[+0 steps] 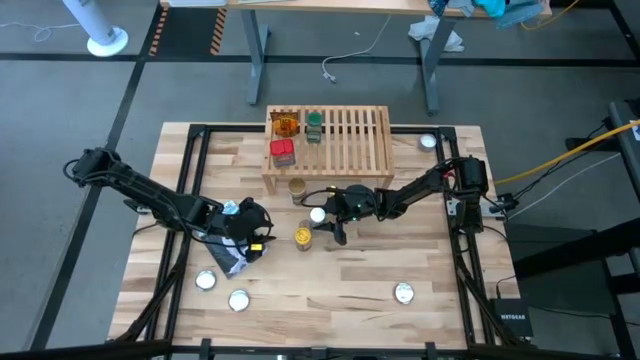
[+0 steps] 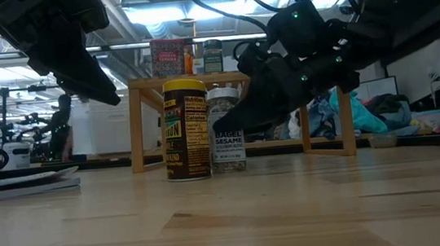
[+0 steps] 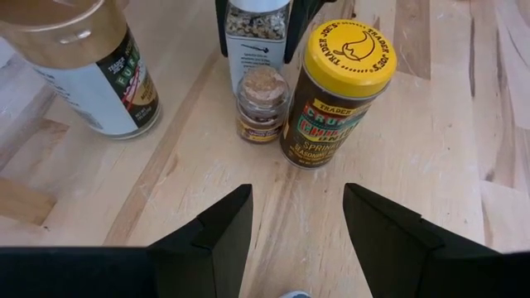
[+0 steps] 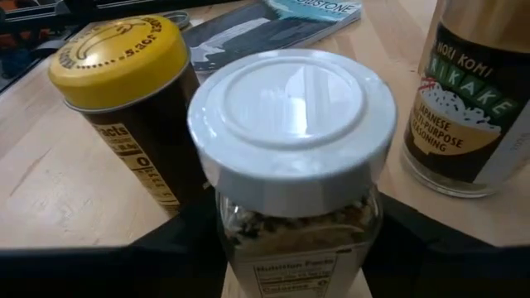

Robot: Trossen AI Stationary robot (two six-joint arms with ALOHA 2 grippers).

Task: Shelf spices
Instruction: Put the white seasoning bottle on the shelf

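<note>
Grey floor, wooden desk on metal legs, bright ceiling lights

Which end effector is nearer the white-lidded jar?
Right. The right end effector straddles the white-lidded jar, one finger on each side. The left end effector sits farther off, beyond the yellow-lidded jar.

The desk was pale wood with a streaked grain, framed in black. The shelf was light, slatted wood. On it stood a red tin, an orange packet and a green-lidded jar. The yellow-lidded jar wore a dark brown label with yellow lettering (its lid stamped with a chili pepper). The white-lidded jar showed speckled tan seeds through clear glass. The small clear jar held brownish powder. The tan-lidded jar had a white and black label. The fingers were black.
</note>
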